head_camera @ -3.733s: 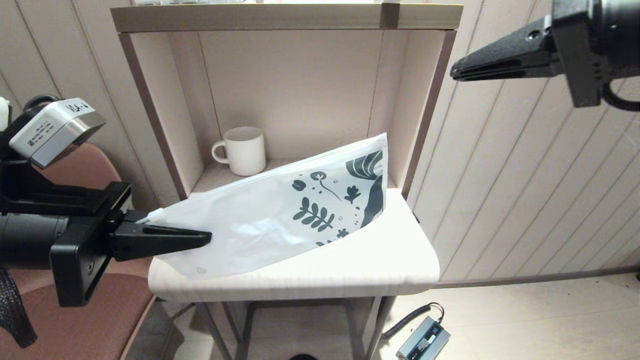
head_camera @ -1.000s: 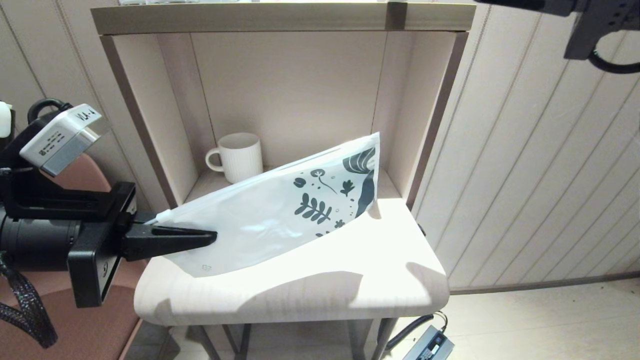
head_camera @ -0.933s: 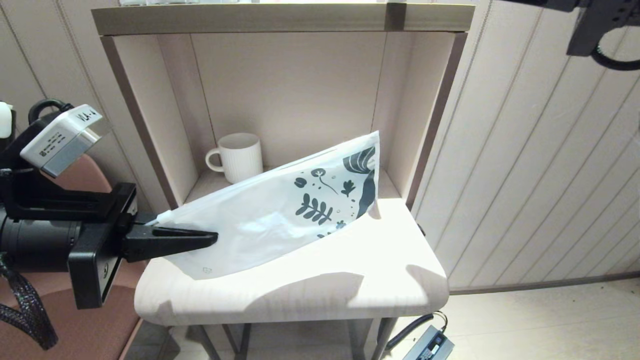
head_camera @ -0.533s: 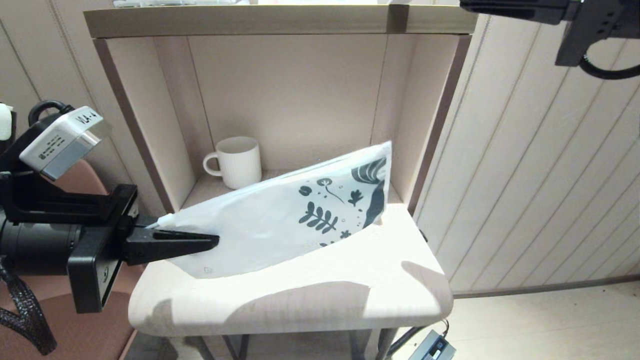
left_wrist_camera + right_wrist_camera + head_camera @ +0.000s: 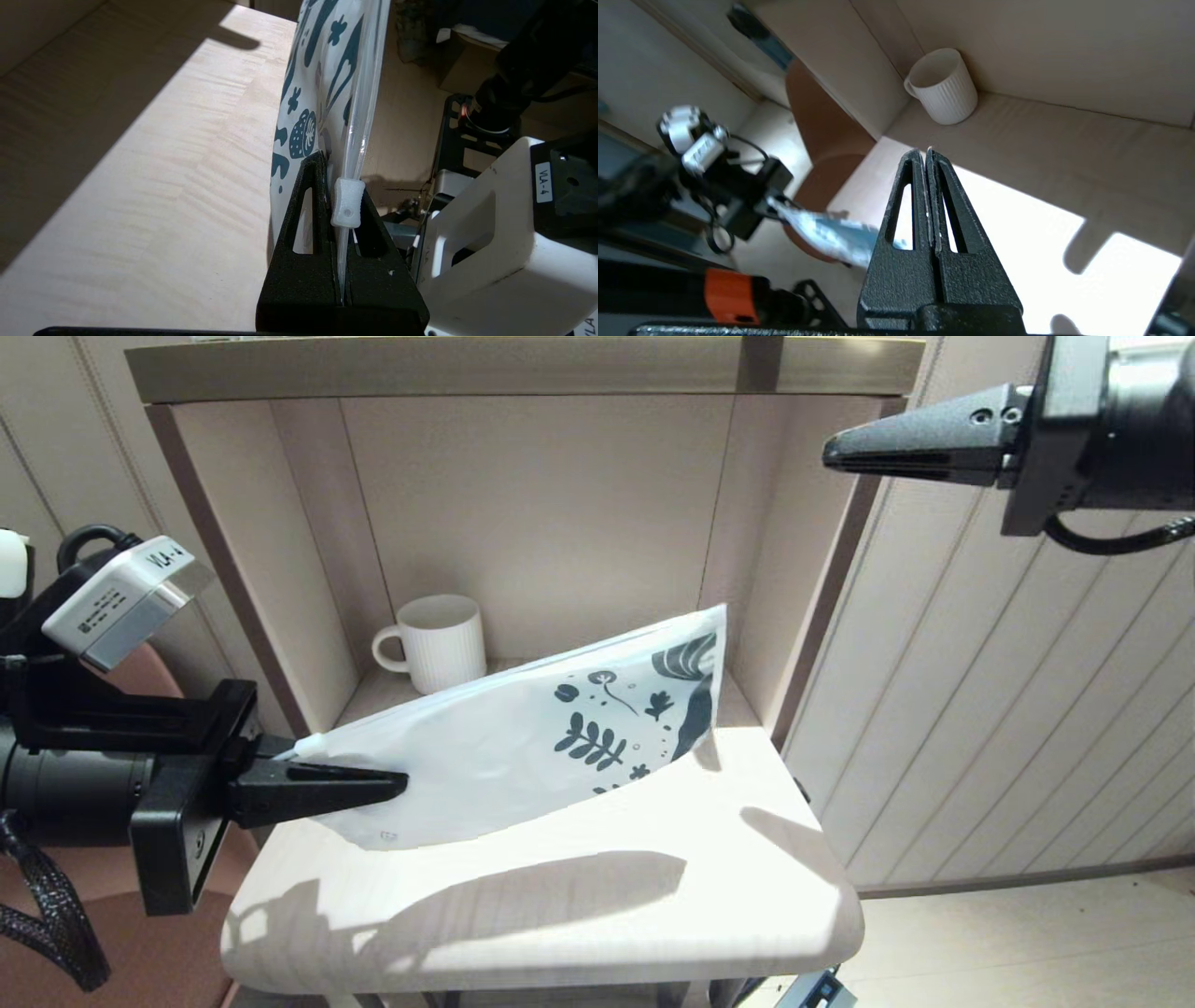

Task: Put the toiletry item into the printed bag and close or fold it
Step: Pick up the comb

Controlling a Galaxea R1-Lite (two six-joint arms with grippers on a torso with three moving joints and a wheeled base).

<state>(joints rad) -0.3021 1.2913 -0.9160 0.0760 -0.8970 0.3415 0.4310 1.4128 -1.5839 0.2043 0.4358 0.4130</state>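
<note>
The right hand (image 5: 927,154) hangs with its fingers pressed together, empty, above the sunlit surface (image 5: 1017,214). At one o'clock a ribbed white mug (image 5: 943,88) stands in the shelf corner. At nine o'clock the left hand (image 5: 763,203) pinches the printed bag (image 5: 831,235).

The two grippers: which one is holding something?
The left gripper, low beside the table, is shut on the printed bag near its zip slider. The right gripper, raised by the shelf, is shut and empty.

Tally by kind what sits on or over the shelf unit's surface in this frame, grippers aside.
Printed bag: 1, held at its zip-slider end by the left gripper
White mug: 1, upright at the back of the shelf unit
Total: 2
</note>
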